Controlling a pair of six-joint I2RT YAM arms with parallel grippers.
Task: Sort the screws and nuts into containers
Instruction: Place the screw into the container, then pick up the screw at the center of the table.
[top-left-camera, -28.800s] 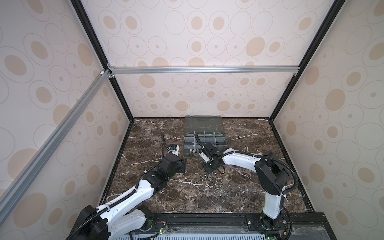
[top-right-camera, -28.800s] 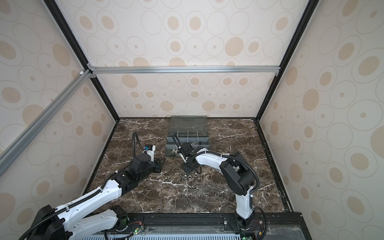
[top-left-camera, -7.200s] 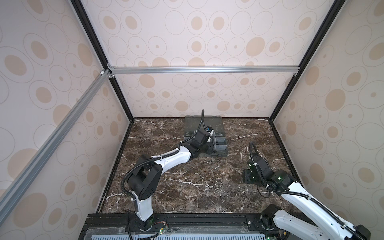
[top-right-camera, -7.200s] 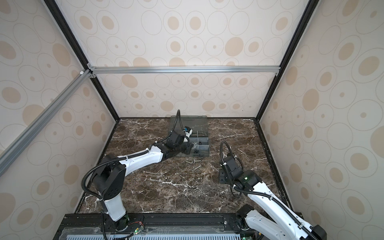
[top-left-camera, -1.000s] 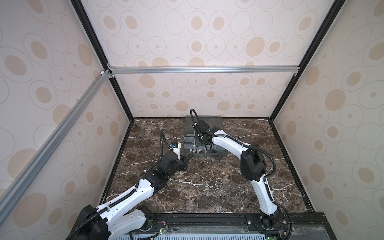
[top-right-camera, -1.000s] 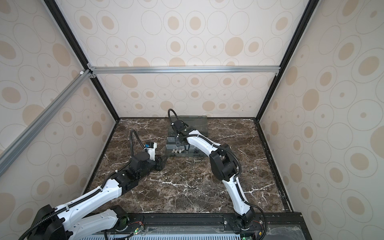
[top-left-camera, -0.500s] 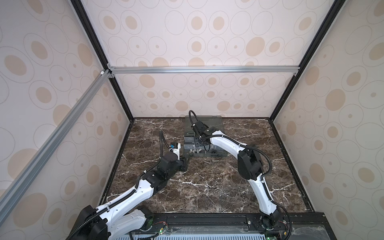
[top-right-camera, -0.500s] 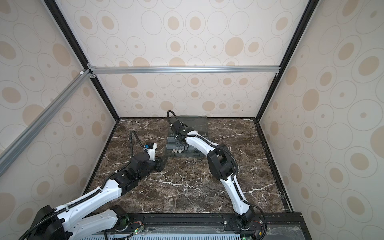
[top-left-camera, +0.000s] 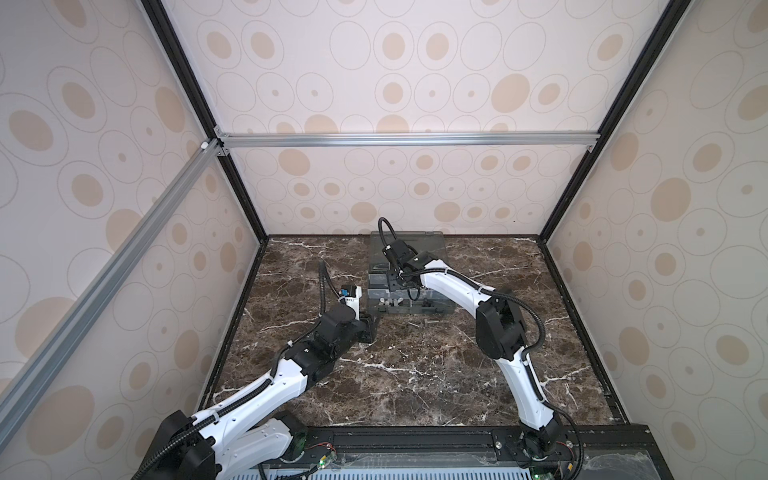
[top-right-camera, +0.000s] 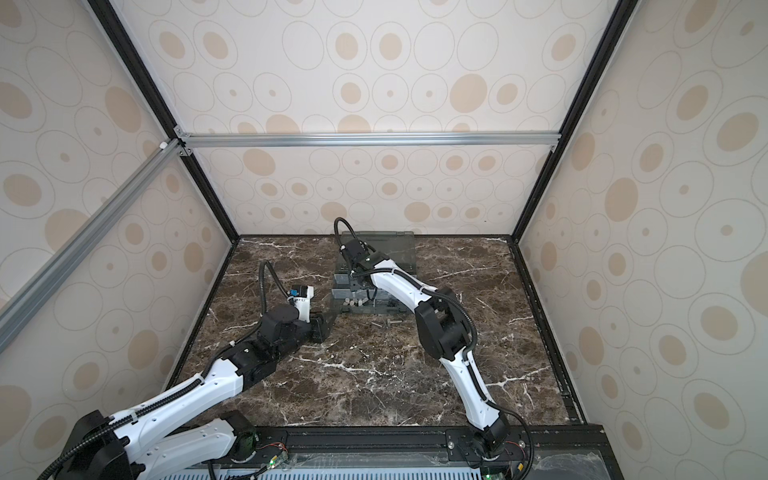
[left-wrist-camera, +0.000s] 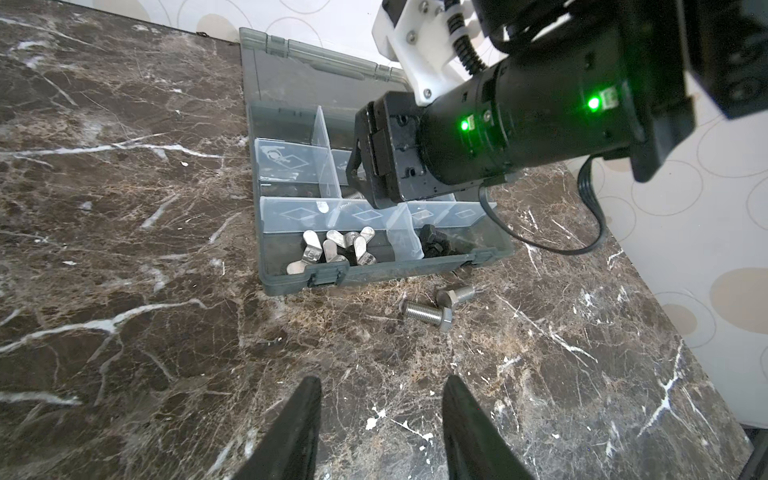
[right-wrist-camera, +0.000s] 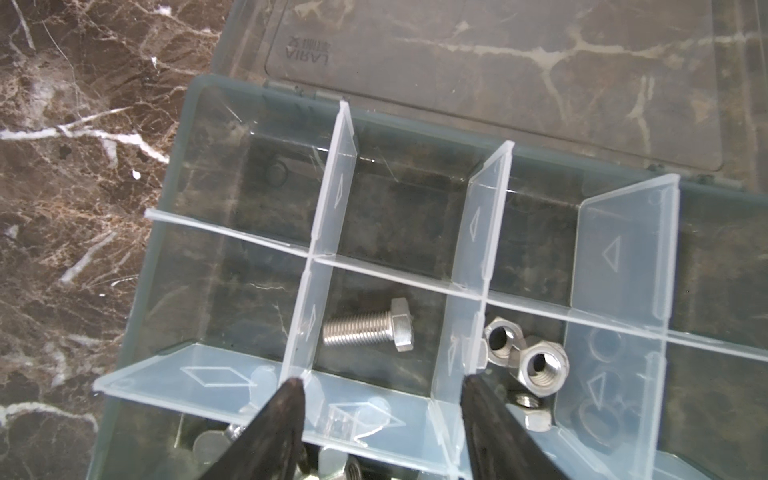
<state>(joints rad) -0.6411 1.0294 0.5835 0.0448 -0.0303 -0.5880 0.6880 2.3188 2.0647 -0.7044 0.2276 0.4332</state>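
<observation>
— Nearest the base?
— The left tool (left-wrist-camera: 381, 380). Hangs well above the dark marble tabletop (left-wrist-camera: 124, 353), fingers spread apart, gripping nothing.
— Just beyond?
— Two silver screws (left-wrist-camera: 426, 313), loose on the tabletop. Lying on their sides, heads close together, just in front of the organiser box (left-wrist-camera: 386, 272). Not yet sorted.
— Inside the front row?
— Silver wing nuts (left-wrist-camera: 332, 251), heaped in the front compartment (left-wrist-camera: 282, 245) toward the left arm's side. Past a pale divider (left-wrist-camera: 405, 237), dark pieces (left-wrist-camera: 432, 243): perhaps black screws, too dim to call.
— Then the right tool (right-wrist-camera: 380, 379)?
— Reaches down over the middle row of the box. Spread wide, pinching nothing, each tip close to a divider on either side of the middle compartment (right-wrist-camera: 353, 295).
— And in there?
— Holds one silver screw (right-wrist-camera: 368, 326), flat on its side, threads toward one divider, hex head toward the other. Lies beyond the tips, untouched.
— Next door?
— Silver hex nuts (right-wrist-camera: 523, 357), piled just across the divider by one tip.
— Farthest back?
— Back row of the box, then the lid (right-wrist-camera: 498, 62). Swung fully open, flat on the tabletop behind the hinges, marble showing through the grey plastic.
</observation>
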